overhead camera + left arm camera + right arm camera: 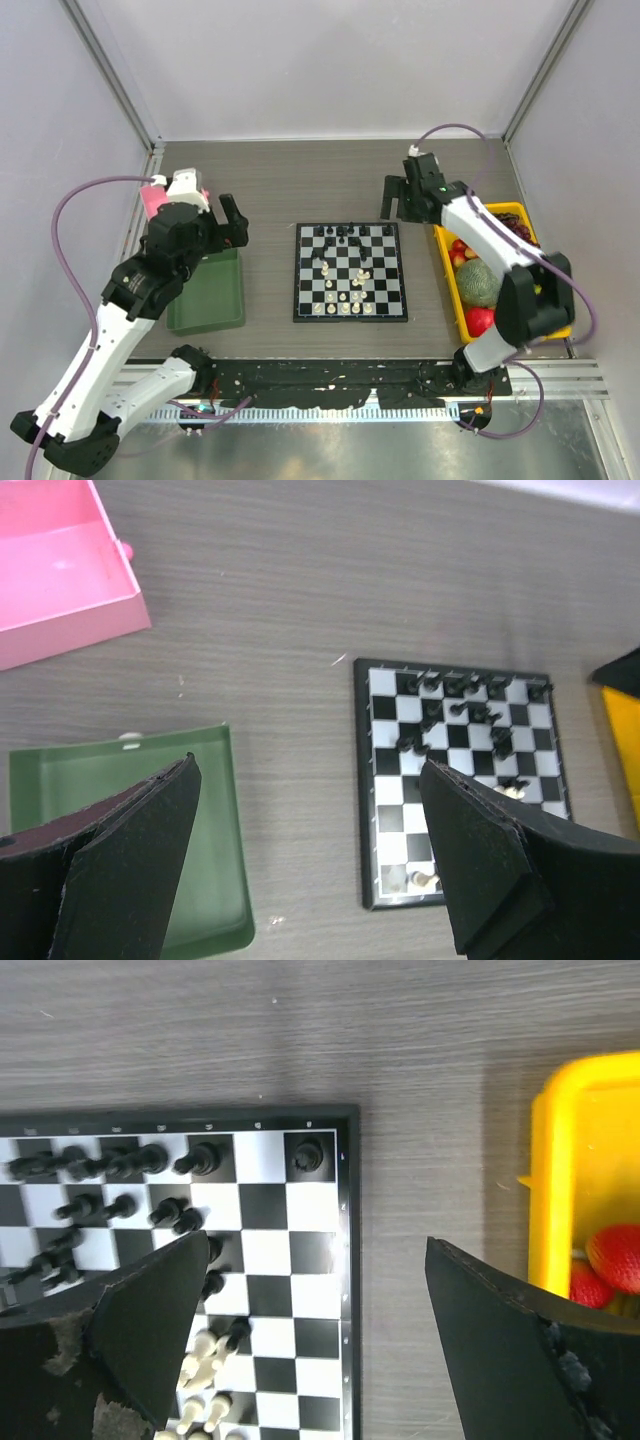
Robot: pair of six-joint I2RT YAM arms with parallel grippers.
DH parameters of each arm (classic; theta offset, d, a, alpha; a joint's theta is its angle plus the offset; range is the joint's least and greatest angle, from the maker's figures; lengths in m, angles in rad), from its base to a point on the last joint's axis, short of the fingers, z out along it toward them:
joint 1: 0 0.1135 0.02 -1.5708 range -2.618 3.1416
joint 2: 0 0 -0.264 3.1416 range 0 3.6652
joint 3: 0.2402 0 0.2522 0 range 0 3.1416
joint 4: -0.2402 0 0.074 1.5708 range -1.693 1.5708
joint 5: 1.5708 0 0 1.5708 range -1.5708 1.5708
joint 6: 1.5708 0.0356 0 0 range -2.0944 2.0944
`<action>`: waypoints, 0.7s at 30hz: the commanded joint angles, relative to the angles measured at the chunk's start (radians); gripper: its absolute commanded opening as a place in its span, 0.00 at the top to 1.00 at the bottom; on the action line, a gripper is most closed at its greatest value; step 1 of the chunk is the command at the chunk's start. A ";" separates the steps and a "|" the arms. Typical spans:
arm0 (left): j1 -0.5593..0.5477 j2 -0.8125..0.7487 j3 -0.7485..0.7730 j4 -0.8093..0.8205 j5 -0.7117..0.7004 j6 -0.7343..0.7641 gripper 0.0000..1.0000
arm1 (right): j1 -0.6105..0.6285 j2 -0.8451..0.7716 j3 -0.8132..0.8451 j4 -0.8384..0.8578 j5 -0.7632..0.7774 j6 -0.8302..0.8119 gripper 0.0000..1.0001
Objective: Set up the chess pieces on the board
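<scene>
Board (350, 271) lies flat at mid counter (270, 190), squared to the near edge, between a green tray (208, 300) on the left and a yellow bin (448, 262) on the right, touching neither. Chess pieces: black ones (345, 233) crowd the far two rows, with a few further in; cream ones (345, 306) line the near rows, and several stand loose toward mid board. A lone black piece (306, 1153) stands on the far right corner square. Right tool (310, 1300) hangs above the bare counter just off that far right corner, between board and bin, fingers wide apart, nothing between them. Left tool (310, 820) hangs over the far end of the green tray, well apart from the board, fingers likewise spread and holding nothing. The bin carries red and green fruit (478, 284). A pink box (60, 575) sits beyond the tray.
</scene>
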State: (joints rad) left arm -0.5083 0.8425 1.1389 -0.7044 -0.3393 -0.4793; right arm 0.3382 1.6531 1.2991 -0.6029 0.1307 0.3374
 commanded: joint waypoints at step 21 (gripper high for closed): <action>0.022 0.079 0.056 -0.156 0.014 0.019 0.01 | 0.176 0.019 -0.016 -0.015 -0.209 0.005 0.36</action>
State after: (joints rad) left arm -0.4923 0.8833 1.1286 -0.8597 -0.3374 -0.4713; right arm 0.4778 1.5852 1.1698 -0.5697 -0.0891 0.3786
